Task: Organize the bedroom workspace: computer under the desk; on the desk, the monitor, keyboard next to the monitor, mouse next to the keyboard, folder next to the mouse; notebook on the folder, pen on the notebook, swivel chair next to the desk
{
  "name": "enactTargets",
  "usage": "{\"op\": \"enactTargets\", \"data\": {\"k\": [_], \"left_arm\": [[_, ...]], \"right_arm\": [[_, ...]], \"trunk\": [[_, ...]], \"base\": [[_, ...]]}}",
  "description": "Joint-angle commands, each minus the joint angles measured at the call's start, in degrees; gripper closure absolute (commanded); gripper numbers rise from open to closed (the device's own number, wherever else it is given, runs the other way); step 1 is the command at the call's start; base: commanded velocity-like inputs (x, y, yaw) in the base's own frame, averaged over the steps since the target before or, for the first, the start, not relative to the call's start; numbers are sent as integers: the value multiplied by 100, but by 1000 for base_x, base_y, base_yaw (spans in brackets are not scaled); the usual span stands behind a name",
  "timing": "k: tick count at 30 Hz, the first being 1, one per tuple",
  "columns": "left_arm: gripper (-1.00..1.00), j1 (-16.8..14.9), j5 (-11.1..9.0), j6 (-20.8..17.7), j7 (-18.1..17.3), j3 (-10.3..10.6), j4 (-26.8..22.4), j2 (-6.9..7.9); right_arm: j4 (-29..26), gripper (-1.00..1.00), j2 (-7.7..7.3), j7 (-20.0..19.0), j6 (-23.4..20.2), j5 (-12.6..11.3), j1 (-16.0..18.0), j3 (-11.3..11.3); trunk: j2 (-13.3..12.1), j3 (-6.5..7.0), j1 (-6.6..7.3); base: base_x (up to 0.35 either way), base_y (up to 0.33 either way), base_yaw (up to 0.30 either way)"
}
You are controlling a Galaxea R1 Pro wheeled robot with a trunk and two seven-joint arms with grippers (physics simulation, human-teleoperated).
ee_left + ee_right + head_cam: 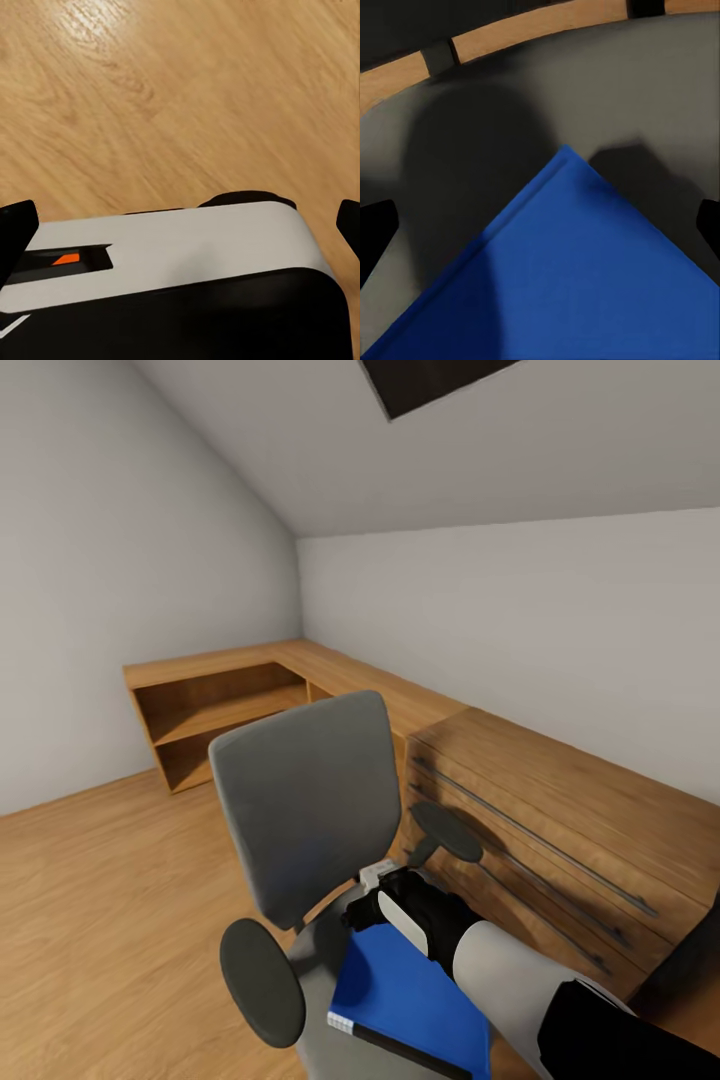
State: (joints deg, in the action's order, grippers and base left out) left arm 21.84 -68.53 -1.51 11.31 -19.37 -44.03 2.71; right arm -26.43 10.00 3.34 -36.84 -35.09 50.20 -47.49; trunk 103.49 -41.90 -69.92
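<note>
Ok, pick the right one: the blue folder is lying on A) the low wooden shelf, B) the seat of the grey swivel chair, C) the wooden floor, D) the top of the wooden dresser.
B: the blue folder lies flat on the seat of the grey swivel chair, with the right claw hanging over its far corner.

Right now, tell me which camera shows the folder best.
The head view: most of the blue folder shows on the swivel chair seat below the right hand. The right wrist view shows one corner close up; the left wrist view shows floor.
</note>
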Motion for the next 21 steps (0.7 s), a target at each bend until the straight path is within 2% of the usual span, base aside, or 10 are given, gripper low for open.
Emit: {"op": "enactTargets", "data": {"k": [1, 5, 12, 21], "left_arm": [[-100, 4, -47, -16, 29, -3, -18, 1], [-100, 4, -56, -16, 29, -11, -15, 10], [-100, 4, -62, -9, 29, -14, -17, 5], [-100, 4, -39, -15, 35, -13, -11, 4]], "right_arm": [[-2, -100, 0, 35, -7, -50, 8, -33], [-2, -100, 0, 35, 12, -50, 2, -34], [-2, -100, 0, 30, 28, -40, -1, -37], [-127, -100, 0, 26, 184, -21, 7, -33]], "trunk": [[3, -5, 0], [3, -5, 0], [284, -130, -154], [284, -130, -154]], "base": [[0, 0, 121], [0, 0, 53], [0, 0, 11], [0, 0, 2]]}}
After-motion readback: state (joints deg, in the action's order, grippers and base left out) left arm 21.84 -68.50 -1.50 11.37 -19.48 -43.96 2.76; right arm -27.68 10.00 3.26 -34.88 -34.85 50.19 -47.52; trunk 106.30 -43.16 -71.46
